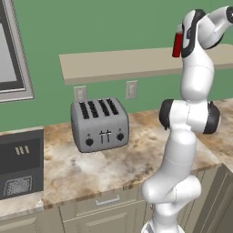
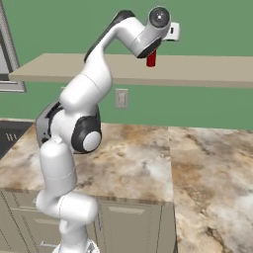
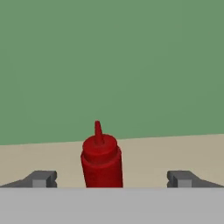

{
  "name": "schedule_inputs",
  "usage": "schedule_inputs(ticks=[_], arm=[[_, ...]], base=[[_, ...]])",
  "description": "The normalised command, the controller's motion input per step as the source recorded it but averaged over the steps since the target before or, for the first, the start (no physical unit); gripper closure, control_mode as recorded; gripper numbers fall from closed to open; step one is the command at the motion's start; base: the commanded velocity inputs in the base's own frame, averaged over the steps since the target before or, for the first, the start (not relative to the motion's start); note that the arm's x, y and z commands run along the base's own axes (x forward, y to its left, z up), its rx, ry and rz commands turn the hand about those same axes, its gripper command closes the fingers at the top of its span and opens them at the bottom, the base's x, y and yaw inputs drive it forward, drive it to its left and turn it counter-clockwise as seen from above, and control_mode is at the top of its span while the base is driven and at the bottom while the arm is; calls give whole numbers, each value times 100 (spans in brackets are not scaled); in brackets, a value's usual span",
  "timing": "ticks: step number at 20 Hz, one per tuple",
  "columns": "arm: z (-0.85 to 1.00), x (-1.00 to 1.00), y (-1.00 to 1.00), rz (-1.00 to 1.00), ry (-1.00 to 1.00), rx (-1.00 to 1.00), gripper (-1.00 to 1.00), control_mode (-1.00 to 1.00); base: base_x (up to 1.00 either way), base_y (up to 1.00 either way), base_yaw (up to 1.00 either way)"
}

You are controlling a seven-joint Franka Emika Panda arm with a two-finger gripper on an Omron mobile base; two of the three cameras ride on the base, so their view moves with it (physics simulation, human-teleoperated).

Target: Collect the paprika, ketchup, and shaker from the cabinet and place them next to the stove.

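- The ketchup [image 3: 101, 159] stands upright on the cabinet [image 1: 113, 66], against the green wall [image 3: 109, 57]; no collected item can be seen down on the tabletop [image 1: 136, 150], so the collecting looks to be at its start.
- The pincer [image 3: 111, 178] is wide open and holds nothing; its two fingertips [image 3: 41, 178] sit on either side of the bottle without touching it.
- Judging from this, closing on the ketchup is the step in hand, with carrying it to the stove and fetching the other two items left to do.
- The tabletop is mottled brown stone and carries a grey toaster [image 1: 100, 124].
- Two wall sockets [image 1: 131, 89] sit under the cabinet.
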Motion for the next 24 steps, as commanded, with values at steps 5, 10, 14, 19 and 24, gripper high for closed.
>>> schedule_inputs(ticks=[5,10,14,19,24], arm=[[-18,10,0,0,4,0,-100,-100],[-16,13,1,0,3,0,-100,-100],[-10,15,10,1,1,0,-100,-100],[-5,16,15,2,0,0,-100,-100],[-1,18,5,2,1,0,-100,-100]], base=[[0,0,0],[0,0,0],[0,0,0],[0,0,0],[0,0,0]])
